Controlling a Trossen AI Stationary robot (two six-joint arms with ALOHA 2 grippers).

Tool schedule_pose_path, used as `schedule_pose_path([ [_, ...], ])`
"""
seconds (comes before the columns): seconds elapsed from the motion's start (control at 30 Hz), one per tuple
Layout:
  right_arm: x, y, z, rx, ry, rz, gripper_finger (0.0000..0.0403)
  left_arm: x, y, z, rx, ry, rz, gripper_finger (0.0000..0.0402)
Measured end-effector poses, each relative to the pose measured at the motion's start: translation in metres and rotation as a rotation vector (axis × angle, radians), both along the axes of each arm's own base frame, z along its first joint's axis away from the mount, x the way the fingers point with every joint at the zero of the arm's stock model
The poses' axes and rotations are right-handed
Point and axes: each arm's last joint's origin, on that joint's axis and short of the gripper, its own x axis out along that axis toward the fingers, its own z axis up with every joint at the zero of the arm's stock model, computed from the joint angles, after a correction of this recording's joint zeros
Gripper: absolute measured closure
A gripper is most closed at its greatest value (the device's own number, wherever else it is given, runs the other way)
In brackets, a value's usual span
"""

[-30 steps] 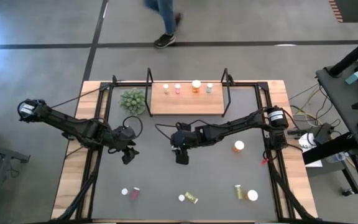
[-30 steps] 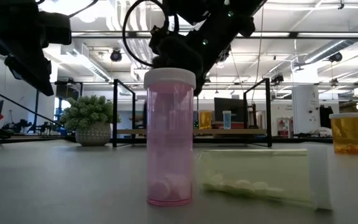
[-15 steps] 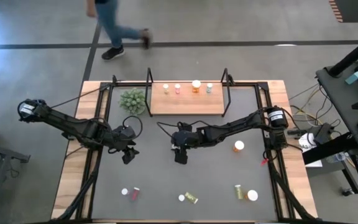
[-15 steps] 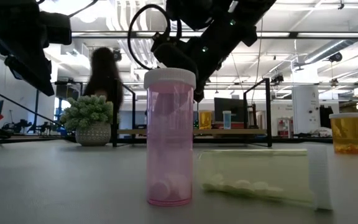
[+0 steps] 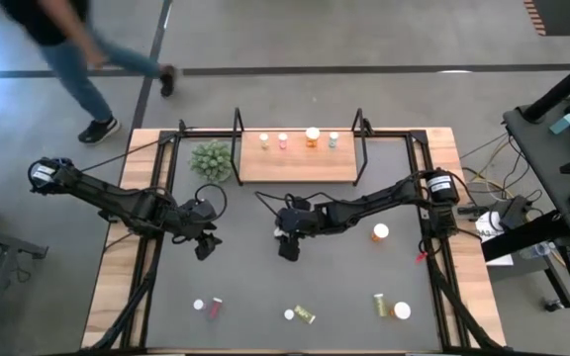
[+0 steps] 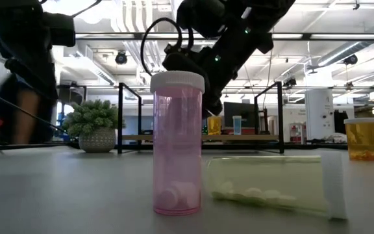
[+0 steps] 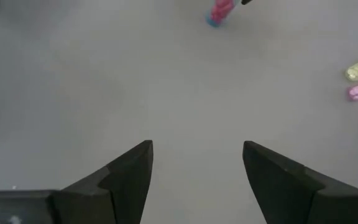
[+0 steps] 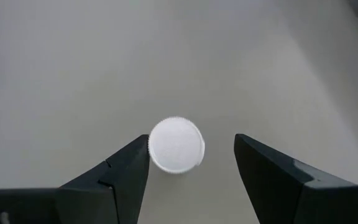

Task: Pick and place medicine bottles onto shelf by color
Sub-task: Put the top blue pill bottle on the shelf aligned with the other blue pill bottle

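Drifting slightly shelfward, the right claw (image 8: 191,163) is hanging spread around a white-capped bottle (image 8: 176,144); four bottles shelved, several remaining.

Person (image 5: 67,49) blurred, cut off at top edge; capped bottle (image 8: 176,145) body hidden.

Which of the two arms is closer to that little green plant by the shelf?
The left. Its tool hangs just in front of the plant, slightly toward the table's middle. The right tool is farther over, below the shelf.
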Motion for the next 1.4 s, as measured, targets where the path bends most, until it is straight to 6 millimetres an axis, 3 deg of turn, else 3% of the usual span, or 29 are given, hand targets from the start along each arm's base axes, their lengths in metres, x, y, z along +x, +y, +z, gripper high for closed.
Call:
schedule_pose_path([
  [0.3,-0.001,0.0,-0.003,0.007,-0.012,-0.027,0.0188,0.0,0.0,0.0,0.001,0.0,0.001,0.0168],
  [0.8,0.0,0.0,-0.002,0.009,-0.023,-0.026,0.0292,0.0,0.0,0.0,0.004,-0.001,0.003,0.0168],
  [1.17,0.006,-0.001,0.009,0.001,-0.063,-0.015,0.0292,0.0,0.0,0.0,0.004,-0.001,0.003,0.0169],
  [1.4,-0.001,-0.013,0.03,-0.039,-0.026,-0.005,0.0288,0.0,0.0,0.0,0.004,0.0,0.003,0.0169],
])
